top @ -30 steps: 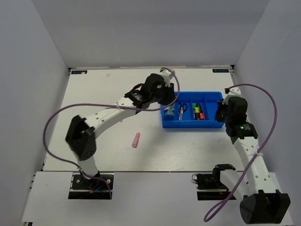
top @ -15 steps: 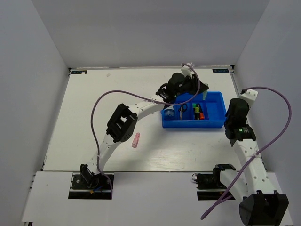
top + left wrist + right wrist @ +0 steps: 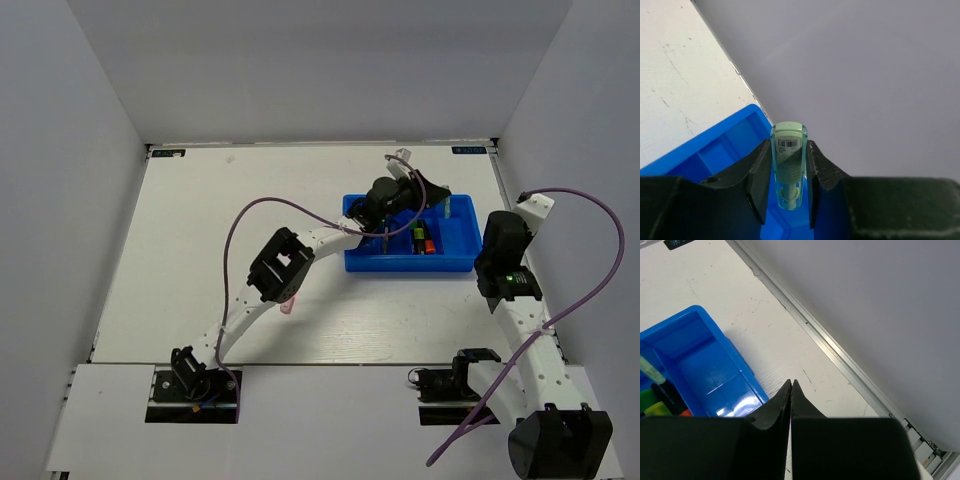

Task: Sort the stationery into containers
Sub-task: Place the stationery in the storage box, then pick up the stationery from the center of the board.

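A pale highlighter [image 3: 788,170] is grasped by the left jaws over the tray's [image 3: 410,268] right compartment, seemingly for release there, while the right jaws are clenched empty nearby.

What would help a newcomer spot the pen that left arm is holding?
Look at the bright-blue tray on the table's right side. Over its right end, the left gripper clamps a short pale green highlighter, translucent, unlike the black-bodied ones lying inside.
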### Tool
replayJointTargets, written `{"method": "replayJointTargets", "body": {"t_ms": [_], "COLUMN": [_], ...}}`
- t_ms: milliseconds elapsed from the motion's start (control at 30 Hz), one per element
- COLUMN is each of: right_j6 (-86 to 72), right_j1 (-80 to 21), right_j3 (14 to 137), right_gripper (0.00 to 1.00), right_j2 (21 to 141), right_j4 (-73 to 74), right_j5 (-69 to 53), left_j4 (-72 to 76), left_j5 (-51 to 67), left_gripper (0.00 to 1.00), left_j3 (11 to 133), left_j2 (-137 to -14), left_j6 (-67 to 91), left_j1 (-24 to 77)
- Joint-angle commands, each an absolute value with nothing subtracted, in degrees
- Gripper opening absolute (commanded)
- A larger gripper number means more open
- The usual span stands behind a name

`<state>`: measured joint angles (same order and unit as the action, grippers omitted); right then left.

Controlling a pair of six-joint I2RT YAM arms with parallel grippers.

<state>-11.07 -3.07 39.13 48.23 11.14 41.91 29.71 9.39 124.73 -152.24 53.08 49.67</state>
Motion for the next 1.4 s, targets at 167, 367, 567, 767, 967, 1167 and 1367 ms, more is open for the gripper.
{"method": "replayJointTargets", "body": {"t_ms": [167, 367, 567, 767, 967, 1167, 1367], "right_j6": [-12.4, -12.2, -12.0, -11.9, -11.6, -11.2, -3.6], "right_j1": [-3.0, -2.9, -2.9, -2.8, -2.7, -2.9, -2.5], "right_j3": [38.4, 38.1, 38.1, 37.8, 37.7, 37.4, 38.2], "right_gripper": [0.0, 0.0, 0.0, 0.0, 0.0, 0.0, 0.4], "right_j2": [47.5, 47.3, 47.4, 47.2, 47.0, 46.8, 46.7], "right_j4": [7.4, 7.0, 7.0, 6.8, 6.9, 6.6, 9.6], "right_j5": [43.4, 43.2, 42.6, 42.3, 41.9, 40.7, 24.2], "left_j4": [31.9, 30.0, 26.2, 24.3, 24.3, 25.5, 8.9], "left_j5": [8.5, 8.7, 8.7, 8.9, 9.8, 11.8, 9.8], "left_gripper": [0.0, 0.01, 0.41, 0.68, 0.26, 0.0, 0.07], "left_j3": [126.8, 125.0, 126.3, 126.8, 127.5, 115.8, 90.7], "left_j2": [-151.6, -151.3, -151.1, -150.6, -149.2, -137.4, -108.4], "left_j6": [54.4, 53.3, 52.5, 52.6, 51.1, 45.4, 29.4], "left_j1": [51.9, 52.9, 53.2, 53.2, 53.2, 52.4, 47.4]}}
